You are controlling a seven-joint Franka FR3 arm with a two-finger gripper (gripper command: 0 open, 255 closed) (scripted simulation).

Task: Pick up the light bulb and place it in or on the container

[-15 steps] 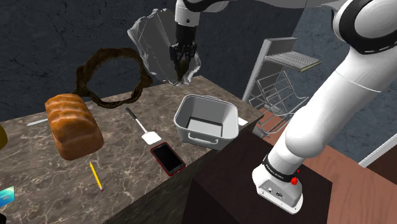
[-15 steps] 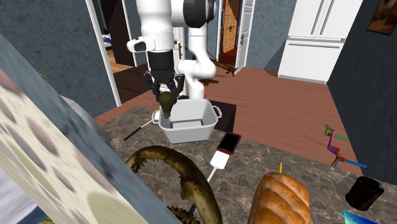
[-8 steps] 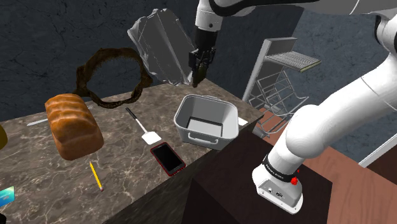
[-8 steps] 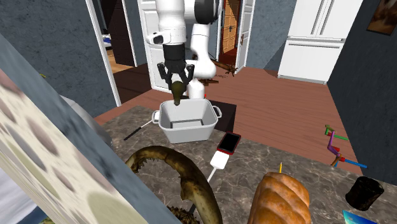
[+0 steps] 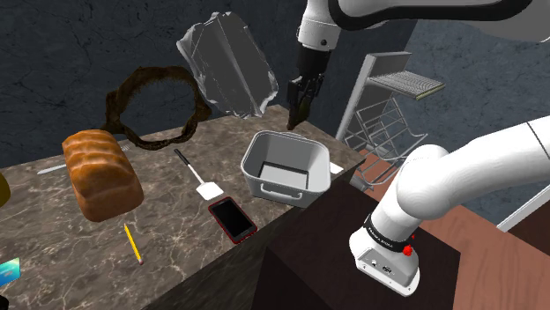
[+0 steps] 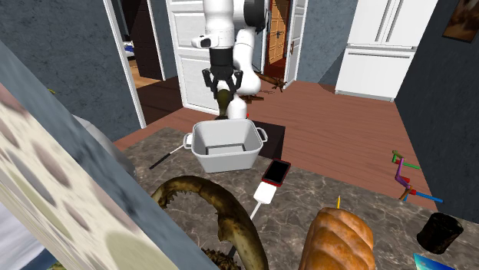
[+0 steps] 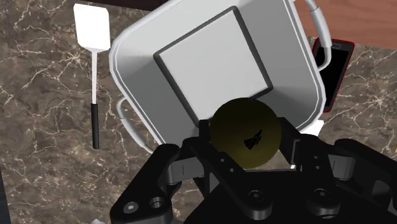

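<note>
While the olive-coloured light bulb (image 7: 245, 130) is clamped between the two fingers of the tool (image 5: 298, 102), narrow around its round glass, it hangs in the air well above the counter (image 5: 167, 251) and touches nothing else. In the shoulder view the tool sits at about one o'clock from the white container (image 5: 275, 188), clear of its rim; in the second exterior view it hovers at twelve o'clock of the container, over the far edge. Seen along the fingers, the bulb lies over the container's open inside, close to one wall rather than over the middle of its flat floor. So the pick looks finished and the carry nearly so. What is left, as I judge it, is a small shift toward the container's middle, a descent, and opening the fingers to let the bulb go. A white spatula (image 5: 197, 178) lies on the counter at nine o'clock of the container in the shoulder view, out of the way.
</note>
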